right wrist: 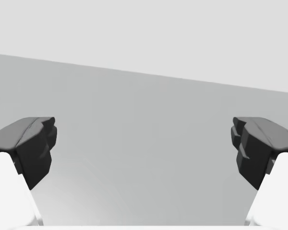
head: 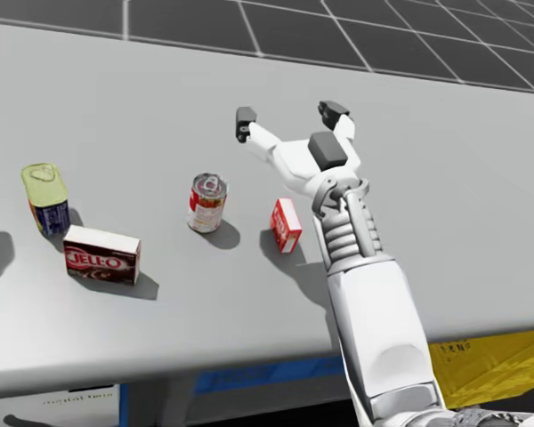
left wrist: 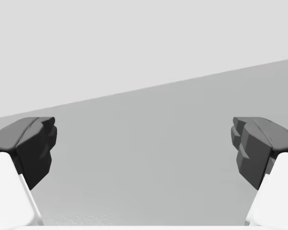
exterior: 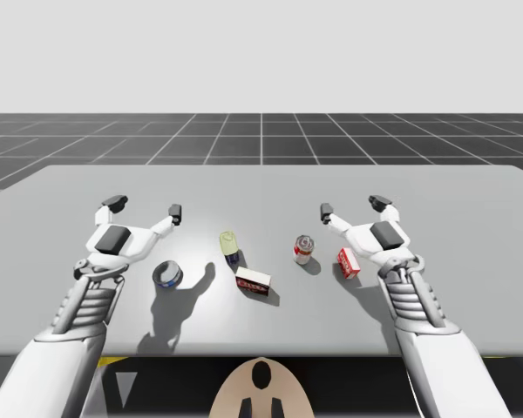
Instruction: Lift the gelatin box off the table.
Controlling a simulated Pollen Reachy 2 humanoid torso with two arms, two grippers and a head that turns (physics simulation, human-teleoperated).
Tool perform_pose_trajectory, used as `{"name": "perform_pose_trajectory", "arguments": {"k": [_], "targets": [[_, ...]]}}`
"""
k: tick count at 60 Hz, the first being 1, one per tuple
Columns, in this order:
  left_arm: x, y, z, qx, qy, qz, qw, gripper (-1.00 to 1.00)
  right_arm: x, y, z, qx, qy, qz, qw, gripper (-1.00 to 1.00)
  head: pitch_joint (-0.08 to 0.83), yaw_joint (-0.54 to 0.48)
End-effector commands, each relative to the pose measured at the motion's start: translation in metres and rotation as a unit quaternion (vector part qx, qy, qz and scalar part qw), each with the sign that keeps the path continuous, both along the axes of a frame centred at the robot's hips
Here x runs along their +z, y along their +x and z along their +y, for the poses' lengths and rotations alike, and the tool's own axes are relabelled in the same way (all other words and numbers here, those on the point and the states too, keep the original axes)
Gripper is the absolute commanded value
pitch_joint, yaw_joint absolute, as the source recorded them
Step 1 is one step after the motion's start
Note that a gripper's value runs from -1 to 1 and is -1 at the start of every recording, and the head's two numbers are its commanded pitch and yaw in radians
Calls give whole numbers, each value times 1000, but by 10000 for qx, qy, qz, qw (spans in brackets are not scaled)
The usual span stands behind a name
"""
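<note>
Across the whole scene a broad grey worktop (exterior: 436, 187) is stretching away under a pale, featureless backdrop, and beyond its far edge a dark floor (exterior: 261, 135) with a light grid is running to the horizon.

Both arms are reaching in over the near edge. My left claw (exterior: 145, 207) is hanging above the left part of the worktop with its fingers spread wide, holding and touching nothing; in the left wrist view the left claw (left wrist: 144, 153) is framing only bare grey surface between its dark fingertips (left wrist: 36, 146). My right claw (exterior: 353, 206) is hovering over the right part, spread just as wide and gripping nothing. The right wrist view is showing that claw (right wrist: 144, 153) with bare worktop ahead, and the head view is showing it (head: 288, 116) with its two fingers pointing away from me.

The gelatin box (exterior: 348, 262), small and red, is standing on the worktop just beside my right wrist, on the inner side, behind the spread fingertips rather than between them. In the head view the gelatin box (head: 286, 225) is sitting close against the wrist, apart from the fingers.

Further in, a dark red-and-white box (head: 102, 254) is lying near the front. A red-and-white can (head: 207, 203) is standing near the gelatin box, a blue can with a yellow top (head: 45, 197) is resting beyond the larger box, and a low blue round tin (exterior: 166, 275) is sitting near my left forearm
</note>
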State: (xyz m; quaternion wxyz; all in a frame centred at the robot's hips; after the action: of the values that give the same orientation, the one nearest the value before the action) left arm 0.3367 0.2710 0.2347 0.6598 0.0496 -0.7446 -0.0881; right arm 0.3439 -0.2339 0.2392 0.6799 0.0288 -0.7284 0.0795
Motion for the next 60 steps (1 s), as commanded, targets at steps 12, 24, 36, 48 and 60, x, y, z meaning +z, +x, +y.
{"name": "perform_pose_trajectory", "arguments": {"k": [12,24,36,48,60], "targets": [[1,1,2,45,-9,-26,10000,-1000,19,-30,5,-1,132,-33,9999,-1000,668,-349],[0,-2,0,59,27,1,10000,-1000,20,-81,6,-176,8,2,9998,-1000,672,-356],[-2,-1,-1,103,92,-6,9999,-1000,-5,-111,-3,-210,-106,141,9996,-1000,672,-363],[-4,-2,-4,125,200,-38,9997,-1000,-40,-120,-7,-240,21,570,9981,-1000,673,-369],[-6,-1,-5,150,247,-41,9996,-1000,-74,-106,-5,-147,264,1038,9941,-1000,678,-367]]}}
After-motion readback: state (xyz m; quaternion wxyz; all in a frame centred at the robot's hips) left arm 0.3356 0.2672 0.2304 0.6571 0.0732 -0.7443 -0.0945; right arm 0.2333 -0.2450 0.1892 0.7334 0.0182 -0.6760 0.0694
